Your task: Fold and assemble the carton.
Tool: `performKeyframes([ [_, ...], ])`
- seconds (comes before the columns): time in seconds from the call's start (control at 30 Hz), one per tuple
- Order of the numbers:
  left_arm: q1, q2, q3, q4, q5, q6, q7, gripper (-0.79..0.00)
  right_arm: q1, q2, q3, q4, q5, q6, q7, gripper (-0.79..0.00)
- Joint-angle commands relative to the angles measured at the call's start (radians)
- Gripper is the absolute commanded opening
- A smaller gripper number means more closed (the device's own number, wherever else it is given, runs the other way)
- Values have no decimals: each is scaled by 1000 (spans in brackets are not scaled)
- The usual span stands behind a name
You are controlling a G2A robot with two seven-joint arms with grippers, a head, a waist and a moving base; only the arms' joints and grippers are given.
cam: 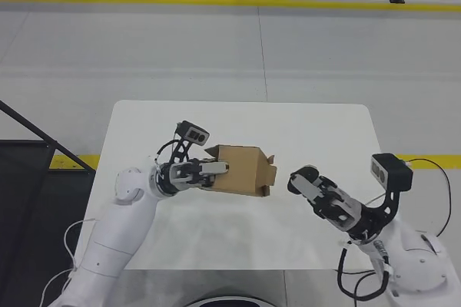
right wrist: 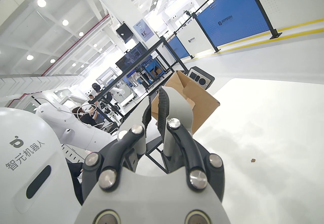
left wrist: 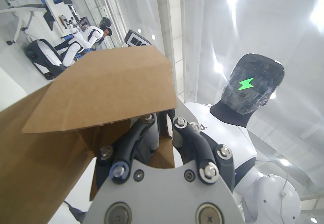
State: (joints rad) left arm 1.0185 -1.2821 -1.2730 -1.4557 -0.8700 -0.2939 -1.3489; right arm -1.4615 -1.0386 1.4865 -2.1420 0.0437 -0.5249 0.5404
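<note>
Our left gripper [cam: 217, 170] clasps the left end of the cardboard carton [cam: 244, 170], held up above the middle of the table [cam: 315, 130]. Our right gripper [cam: 296, 183], pinched closed and empty, sits just right of its loose flaps [cam: 271, 173]. We should brace left and push those flaps in squarely.

The top view looks steeply down on the table [cam: 315, 123] from overhead. The left wrist view sits hard against the carton [left wrist: 101, 88], tilted upward. The right wrist view faces that same carton from farther off, well above the table — the top view shares it too.
</note>
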Motion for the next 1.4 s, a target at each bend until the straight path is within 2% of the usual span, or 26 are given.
performKeyframes([
  [0.0,-3,7,-14,-16,48,24,0,-785,-6,0,5,11,11,-18,-2,-739],
  [0.03,-4,10,-21,-22,58,36,-1,-785,-8,0,7,17,16,-26,-2,-785],
  [0.27,-12,21,-52,-50,85,69,4,-785,1,1,0,59,37,-30,24,-785],
  [0.77,-11,29,-35,-62,86,71,-2,-785,88,-4,-111,64,-32,63,104,-785],
  [1.1,-9,34,-30,-61,75,66,-8,-785,92,-7,-100,66,-39,67,45,-785],
  [1.37,-12,36,-21,-63,68,60,-6,-785,105,-8,-110,82,-32,109,69,-785],
])
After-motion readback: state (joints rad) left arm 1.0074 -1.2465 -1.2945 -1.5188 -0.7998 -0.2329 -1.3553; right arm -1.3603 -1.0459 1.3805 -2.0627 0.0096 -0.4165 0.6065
